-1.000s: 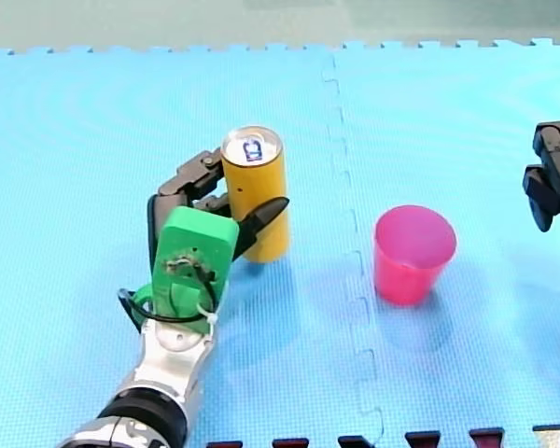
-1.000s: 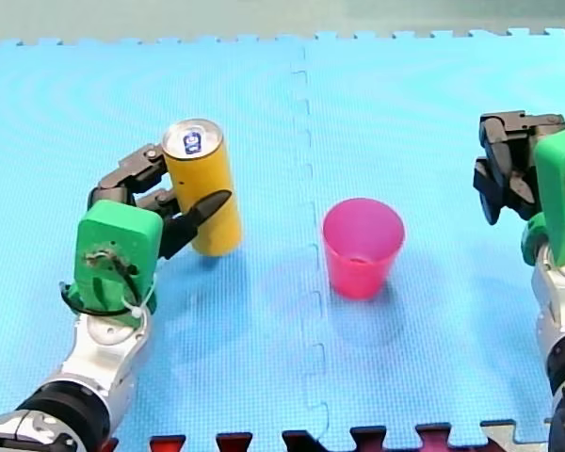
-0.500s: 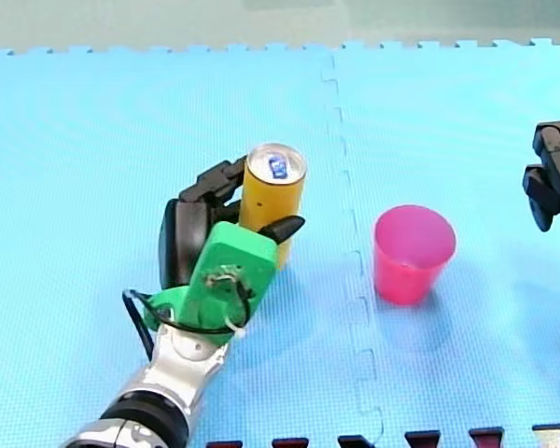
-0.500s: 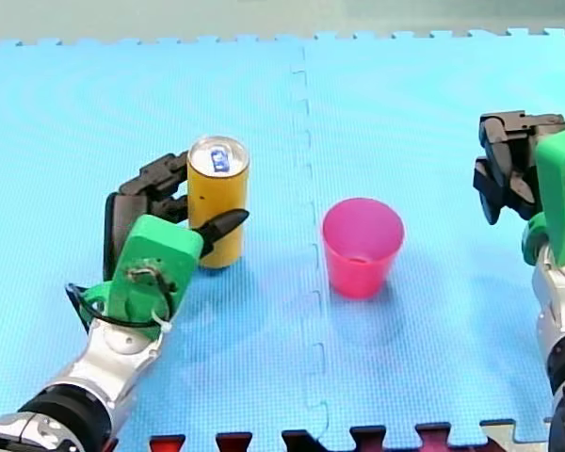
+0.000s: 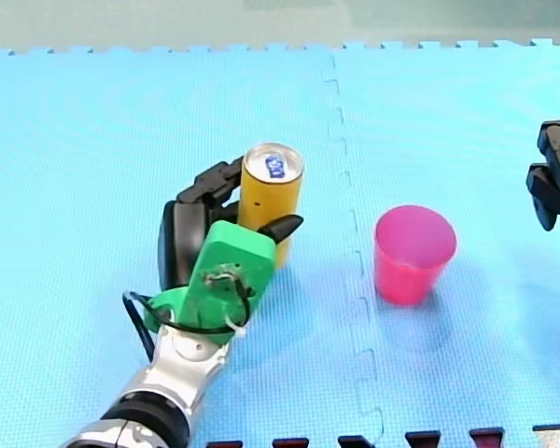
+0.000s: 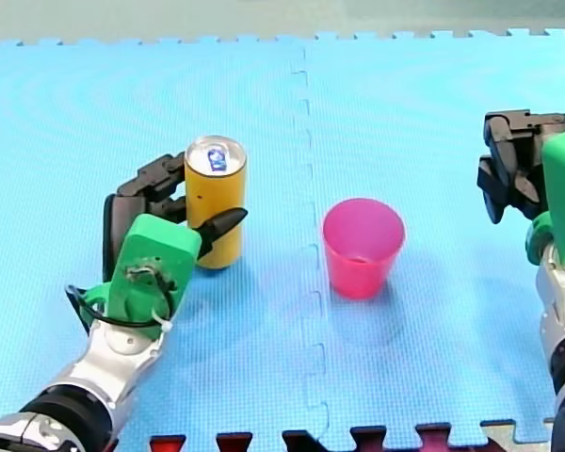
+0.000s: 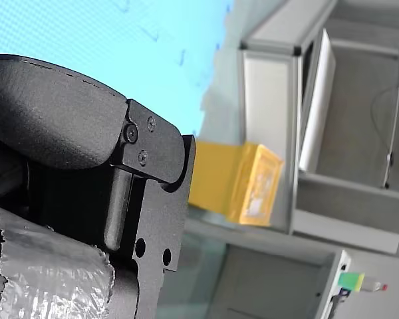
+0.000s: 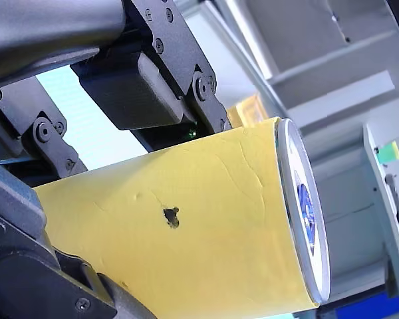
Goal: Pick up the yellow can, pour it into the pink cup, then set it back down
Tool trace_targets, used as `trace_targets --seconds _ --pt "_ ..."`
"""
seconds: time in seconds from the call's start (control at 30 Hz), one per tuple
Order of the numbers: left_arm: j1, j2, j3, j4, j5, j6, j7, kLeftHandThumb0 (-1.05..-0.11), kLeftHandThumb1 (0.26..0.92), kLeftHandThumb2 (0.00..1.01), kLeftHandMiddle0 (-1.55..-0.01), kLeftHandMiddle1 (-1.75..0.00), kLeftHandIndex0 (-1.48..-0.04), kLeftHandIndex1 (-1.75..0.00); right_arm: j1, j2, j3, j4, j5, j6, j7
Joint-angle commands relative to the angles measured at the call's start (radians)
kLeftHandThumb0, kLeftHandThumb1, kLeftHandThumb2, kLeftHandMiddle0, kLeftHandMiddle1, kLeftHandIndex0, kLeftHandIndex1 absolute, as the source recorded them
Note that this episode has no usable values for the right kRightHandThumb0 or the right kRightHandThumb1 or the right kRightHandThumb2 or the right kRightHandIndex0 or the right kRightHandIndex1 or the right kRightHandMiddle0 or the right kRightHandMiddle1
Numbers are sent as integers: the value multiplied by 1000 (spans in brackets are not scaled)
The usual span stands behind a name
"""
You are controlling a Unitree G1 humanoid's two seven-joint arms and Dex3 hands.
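Note:
The yellow can stands nearly upright on the blue mat, left of centre, its silver top facing up. My left hand is shut on it, thumb in front and fingers behind. I cannot tell whether the can's base touches the mat. In the second wrist view the can lies across the frame with black fingers against its side. The pink cup stands upright to the can's right, apart from both hands. My right hand hovers at the far right, holding nothing.
Blue foam mat covers the work surface, with a jigsaw seam running between can and cup. Dark red tiles line the near edge. The first wrist view shows a black hand part and a yellow box by grey shelving.
Over the last second my left hand carried the can to the right, closer to the cup, with the wrist turning. Since half a second ago it has hardly moved. My right hand drifted slightly right.

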Motion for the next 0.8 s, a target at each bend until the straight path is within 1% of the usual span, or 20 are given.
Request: trace_targets --seconds 0.0,0.13,0.33,0.5,0.77 --pt "1 -6 4 3 -4 -8 -6 -361 836 0 -1287 -2 -1170 0 2 -9 -4 -2 5 -4 3" --pt "4 -15 17 5 -24 -12 -41 -360 836 0 -1286 -2 -1170 0 5 -15 -7 -3 8 -6 11" --pt "4 -23 32 7 -40 -16 -71 -359 837 0 -1281 0 -1167 0 4 -22 -11 -3 11 -6 12" --pt "9 -35 60 8 -73 -26 -116 -358 838 1 -1285 -2 -1167 0 4 -23 -12 -2 10 -7 10" --pt "23 -45 76 11 -83 -32 -142 -357 839 0 -1290 -4 -1165 0 4 -23 -12 -3 9 -7 5"
